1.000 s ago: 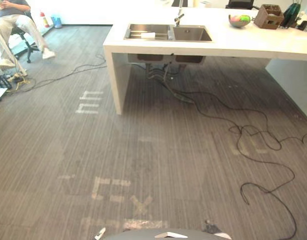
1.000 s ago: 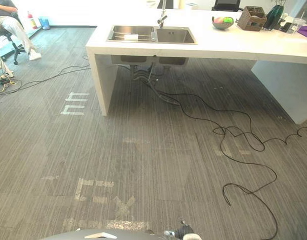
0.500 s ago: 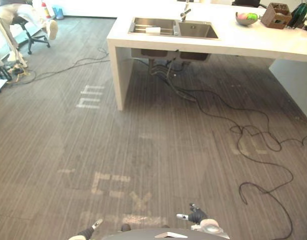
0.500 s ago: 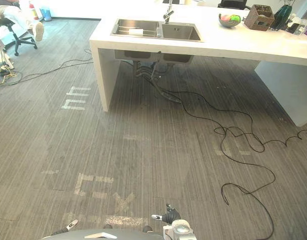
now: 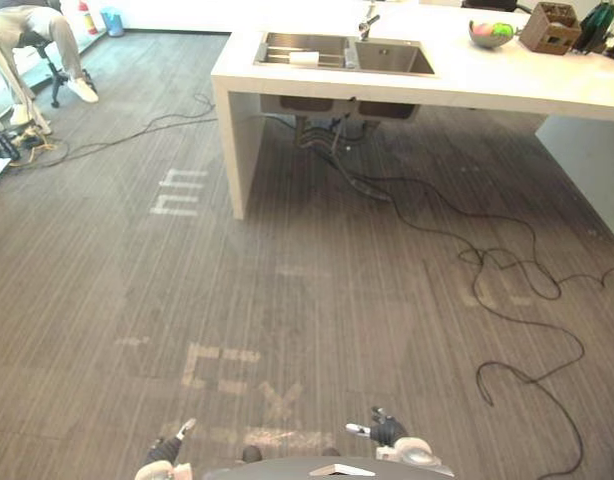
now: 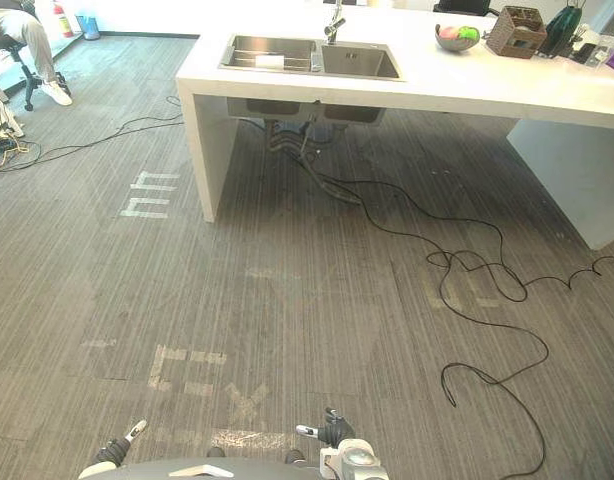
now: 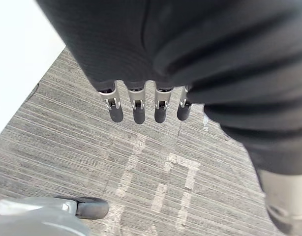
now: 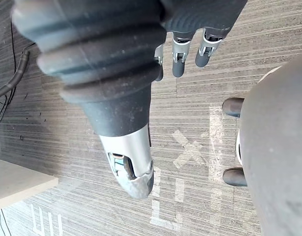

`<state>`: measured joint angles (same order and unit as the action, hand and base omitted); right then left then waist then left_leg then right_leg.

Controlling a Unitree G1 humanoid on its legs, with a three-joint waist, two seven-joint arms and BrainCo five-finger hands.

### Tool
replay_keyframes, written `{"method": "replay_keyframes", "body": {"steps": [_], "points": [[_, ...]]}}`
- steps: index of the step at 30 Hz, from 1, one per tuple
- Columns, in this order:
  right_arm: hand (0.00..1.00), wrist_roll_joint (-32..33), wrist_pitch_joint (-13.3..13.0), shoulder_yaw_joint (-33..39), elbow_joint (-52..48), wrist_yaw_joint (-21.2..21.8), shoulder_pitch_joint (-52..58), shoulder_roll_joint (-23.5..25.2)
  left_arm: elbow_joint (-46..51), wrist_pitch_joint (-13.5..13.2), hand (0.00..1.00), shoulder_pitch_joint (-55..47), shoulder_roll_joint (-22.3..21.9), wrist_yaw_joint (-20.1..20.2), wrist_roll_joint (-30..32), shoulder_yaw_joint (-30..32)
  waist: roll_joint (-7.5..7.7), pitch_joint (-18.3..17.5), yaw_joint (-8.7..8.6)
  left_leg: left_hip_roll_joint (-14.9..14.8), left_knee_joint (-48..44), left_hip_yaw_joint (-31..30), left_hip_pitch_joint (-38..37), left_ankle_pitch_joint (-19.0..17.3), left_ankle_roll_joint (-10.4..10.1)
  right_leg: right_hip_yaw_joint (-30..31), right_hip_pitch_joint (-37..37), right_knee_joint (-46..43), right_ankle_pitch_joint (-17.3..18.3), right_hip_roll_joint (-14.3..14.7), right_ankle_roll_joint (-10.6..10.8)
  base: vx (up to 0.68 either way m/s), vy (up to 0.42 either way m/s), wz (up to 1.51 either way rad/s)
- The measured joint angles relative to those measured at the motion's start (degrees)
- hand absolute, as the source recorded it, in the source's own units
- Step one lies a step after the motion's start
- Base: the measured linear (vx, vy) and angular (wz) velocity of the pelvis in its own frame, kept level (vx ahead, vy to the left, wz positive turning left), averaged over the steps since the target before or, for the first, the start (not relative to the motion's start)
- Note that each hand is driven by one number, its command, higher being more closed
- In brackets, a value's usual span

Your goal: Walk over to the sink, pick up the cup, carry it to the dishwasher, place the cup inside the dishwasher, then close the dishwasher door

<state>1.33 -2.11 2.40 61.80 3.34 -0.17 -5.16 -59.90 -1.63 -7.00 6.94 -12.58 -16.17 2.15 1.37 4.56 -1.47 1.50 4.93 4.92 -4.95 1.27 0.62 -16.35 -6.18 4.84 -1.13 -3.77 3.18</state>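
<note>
A: While both hands hang down by the robot's sides at the near edge, what are they holding?

B: Nothing. The left hand [image 7: 139, 110] has its fingers straight and loose over the floor [image 7: 67, 147]. The right hand [image 8: 178, 64] is just as slack, thumb apart from the fingers. I'd say they hang low and empty because walking is the job now, not grasping.

A: And the cup?

B: Far off. A small white thing lies in the left basin of the sink [image 5: 392, 62]. I take it for the cup [image 5: 304, 58], though it's too small to be sure. The sink is set in the left end of a white counter [image 5: 507, 85], with the tap [image 5: 367, 22] on its far side.

A: Anything else up there?

B: A bowl [image 5: 490, 35] and a brown box [image 5: 547, 28], further right on the counter and well apart from the sink. A person [image 5: 27, 25] sits at the far left, off the straight line to the sink.

A: So how far along?

B: Barely begun, by my reading. A wide stretch of grey floor with pale tape marks [image 5: 222, 368] lies between robot and counter. The approach should end square to the left basin, close enough for a hand to reach down into it.
</note>
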Motion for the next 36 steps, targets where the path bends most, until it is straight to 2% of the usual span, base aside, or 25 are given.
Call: {"method": "replay_keyframes", "body": {"steps": [2,8,10,11,13,14,15,16,18,20,21,22,23,24,25,26,27,28,29,30,32,33,34,35,36], "points": [[0.0,1.8,-0.3,0.0,0.0,0.4,0.1,0.0,0.0,-1.8,0.0,0.0,-0.8,-2.1,-2.4,0.1,0.01,0.0,-0.03,0.0,0.0,0.0,-0.1,0.0,0.0,0.1,0.0,0.0,0.0,0.0,0.0,0.0,0.0,0.0],[0.0,5.6,-0.6,0.8,0.0,1.6,0.6,0.1,0.0,-3.4,0.0,0.5,-2.9,-6.5,-6.3,0.9,0.17,0.1,-0.09,0.0,0.0,-0.1,-1.5,-0.5,0.2,-0.1,-1.7,-0.5,0.5,-0.1,0.3,-0.01,-0.002,0.01],[0.0,6.3,-0.7,1.3,-0.4,1.7,1.1,0.0,0.1,-3.4,0.0,0.2,-3.9,-10.3,-6.3,2.5,0.24,0.1,-0.04,0.3,-0.1,-0.3,-2.5,-2.0,0.6,-0.2,1.3,-10.2,6.5,-1.9,1.0,-0.01,0.012,0.11],[0.0,6.3,-0.7,1.3,-0.6,1.6,1.3,0.0,0.2,-3.4,0.0,0.2,-3.8,-10.9,-6.3,2.5,0.54,0.1,-0.05,0.7,-0.3,-0.3,-2.8,-2.1,0.8,-0.2,2.5,-13.9,8.5,-2.9,1.3,0.05,0.049,0.31],[0.0,7.6,0.0,1.3,-2.8,1.5,3.0,0.0,1.0,-3.6,0.0,0.2,-3.2,-11.0,-6.1,2.9,2.1,0.3,0.28,3.0,-0.5,-1.3,-4.1,-3.0,1.8,-0.2,6.3,-27.3,13.8,-7.4,3.6,0.09,0.047,0.41],[0.0,8.5,0.1,1.4,-3.3,1.4,3.3,0.1,1.3,-3.6,0.0,0.2,-3.3,-10.9,-6.0,3.2,2.35,0.4,0.29,3.4,-1.3,-1.9,-4.0,-3.6,2.2,-0.2,7.8,-31.5,14.0,-8.4,3.6,0.08,0.06,0.34],[0.0,11.0,0.6,2.5,-4.9,1.1,3.4,0.1,2.5,-3.5,0.0,-0.5,-3.4,-10.9,-6.0,4.2,2.11,1.7,0.44,3.7,-4.3,-2.3,-4.0,-5.4,2.9,0.5,11.4,-41.2,12.9,-10.4,1.9,0.08,0.078,0.21],[0.0,15.3,0.8,3.1,-5.0,0.8,3.4,0.2,3.7,-3.4,0.0,-1.2,-3.6,-10.7,-6.2,4.6,1.24,2.4,0.38,3.4,-6.5,-2.5,-4.4,-6.9,3.9,2.1,14.7,-47.7,13.0,-11.0,1.1,0.1,0.074,0.15],[0.0,21.7,0.8,3.6,-5.4,0.0,4.0,0.3,4.5,-3.3,0.0,-2.6,-3.2,-10.5,-6.2,5.3,0.92,2.2,-0.03,2.2,-9.0,-2.6,-4.2,-9.2,3.6,2.4,17.2,-46.8,16.3,-9.8,1.0,0.17,0.024,0.08],[0.0,25.4,1.0,5.4,-5.8,0.0,4.9,0.7,4.8,-3.0,0.0,-2.7,-3.5,-10.3,-6.2,7.4,0.31,2.2,-0.52,0.4,-10.1,-3.3,-4.3,-10.7,2.9,1.6,19.0,-38.7,16.3,-7.5,0.9,0.24,-0.034,0.12],[0.0,26.6,1.1,7.5,-6.7,0.0,5.8,0.9,4.8,-2.6,0.0,-2.7,-3.8,-9.8,-6.2,8.5,-0.48,2.2,-0.74,-1.1,-10.4,-3.3,-4.4,-11.4,2.1,1.4,20.4,-32.4,14.4,-5.8,1.0,0.33,-0.087,0.06],[0.0,27.3,1.1,8.7,-7.0,0.2,6.8,0.7,4.8,-2.4,0.0,-2.6,-4.1,-9.0,-6.2,9.2,-1.24,2.5,-1.01,-2.6,-11.1,-3.3,-4.7,-12.4,0.9,1.5,21.6,-26.4,11.0,-4.6,1.1,0.35,-0.101,-0.02],[0.0,27.7,1.2,9.6,-7.2,0.4,6.9,0.7,4.9,-2.3,0.0,-2.6,-4.2,-8.4,-6.2,9.3,-1.56,2.7,-0.98,-3.3,-11.3,-3.2,-5.3,-13.1,0.4,1.6,22.1,-23.8,9.0,-4.2,1.1,0.46,-0.172,-0.04],[0.0,27.7,1.4,10.5,-8.6,0.4,8.2,0.7,5.4,-2.2,0.0,-2.4,-4.7,-7.8,-6.2,10.4,-1.92,3.2,-1.11,-4.5,-12.3,-3.2,-6.6,-15.1,-0.6,2.5,22.6,-20.3,5.6,-3.7,1.3,0.4,-0.175,-0.01],[0.0,27.7,1.6,10.8,-9.5,0.5,9.2,0.8,5.4,-2.2,0.0,-2.2,-5.1,-7.6,-6.2,11.4,-1.95,3.2,-1.13,-5.0,-12.8,-3.2,-7.3,-16.3,-1.2,3.7,22.5,-19.4,4.3,-3.3,1.4,0.49,-0.261,0.17],[0.0,27.5,2.2,11.2,-11.0,1.2,11.1,1.1,5.7,-2.2,0.0,-2.0,-5.9,-6.7,-6.3,13.2,-1.68,3.2,-1.45,-6.0,-14.6,-3.8,-9.5,-20.0,-2.7,7.2,22.0,-20.5,3.4,-3.0,1.3,0.44,-0.291,0.29],[0.0,27.6,2.4,11.4,-11.4,1.6,12.7,1.7,6.5,-2.2,0.0,-2.3,-6.0,-6.3,-6.2,13.8,-1.42,3.0,-1.67,-6.5,-15.8,-4.5,-10.9,-22.4,-3.5,8.0,21.6,-22.9,3.4,-3.1,0.8,0.46,-0.309,0.32],[0.0,27.6,2.4,12.0,-11.5,1.7,13.2,1.6,6.7,-2.1,0.0,-2.5,-6.5,-6.0,-6.2,14.2,-1.99,2.8,-1.87,-7.5,-16.1,-4.6,-12.0,-23.7,-3.9,7.7,22.2,-25.9,2.3,-2.8,0.5,0.62,-0.379,0.2],[0.0,27.5,2.9,13.0,-11.5,1.5,14.0,1.2,6.6,-2.0,0.0,-3.3,-8.6,-5.6,-5.9,15.7,-3.62,1.6,-1.89,-9.9,-18.0,-4.5,-13.7,-23.9,-3.9,6.5,23.3,-33.2,6.9,-1.0,-1.9,0.54,-0.315,0.05],[0.0,27.4,3.0,13.3,-11.5,1.5,14.0,1.1,6.6,-2.0,0.0,-3.3,-8.9,-5.5,-5.6,15.9,-3.91,1.6,-1.85,-10.3,-19.1,-4.3,-13.4,-23.6,-4.0,6.5,23.4,-33.8,7.7,-0.7,-2.1,0.54,-0.326,-0.02],[0.0,27.4,3.6,14.1,-11.3,1.5,14.0,0.3,6.3,-2.1,0.0,-3.5,-10.5,-4.9,-3.1,16.0,-5.22,0.8,-2.11,-12.6,-32.0,-5.1,-8.2,-19.2,-3.9,5.7,21.4,-34.1,11.3,2.0,-4.0,0.54,-0.346,-0.12],[0.0,27.4,3.6,14.1,-11.3,1.5,14.0,0.3,6.2,-2.2,0.0,-3.6,-10.5,-4.4,-2.2,16.1,-5.46,0.7,-2.09,-13.1,-36.2,-5.3,-6.7,-17.0,-4.0,5.5,20.3,-33.8,12.0,2.6,-4.7,0.63,-0.376,-0.16],[0.0,27.2,3.5,13.9,-11.2,1.5,13.4,0.3,5.8,-2.7,0.0,-3.8,-10.2,-4.2,-0.6,16.1,-5.11,0.9,-2.02,-14.3,-44.5,-5.9,-3.9,-11.3,-4.3,5.5,17.5,-32.3,13.2,3.8,-5.9,0.41,-0.217,-0.13],[0.0,27.1,3.2,13.7,-11.2,1.5,13.3,0.2,5.4,-3.2,0.0,-3.8,-10.1,-4.2,0.6,16.1,-5.15,1.0,-1.9,-14.9,-49.4,-6.1,-2.1,-10.3,-5.1,5.5,15.7,-31.1,13.8,4.7,-6.4,0.53,-0.258,-0.18],[0.0,26.5,2.9,13.4,-11.2,1.5,12.6,0.2,5.3,-4.1,0.0,-4.0,-10.1,-4.2,2.2,16.1,-5.33,1.1,-1.72,-16.4,-59.8,-5.4,1.6,-10.7,-5.1,6.1,11.5,-28.0,14.7,6.6,-7.5,0.52,-0.225,-0.14]]}}
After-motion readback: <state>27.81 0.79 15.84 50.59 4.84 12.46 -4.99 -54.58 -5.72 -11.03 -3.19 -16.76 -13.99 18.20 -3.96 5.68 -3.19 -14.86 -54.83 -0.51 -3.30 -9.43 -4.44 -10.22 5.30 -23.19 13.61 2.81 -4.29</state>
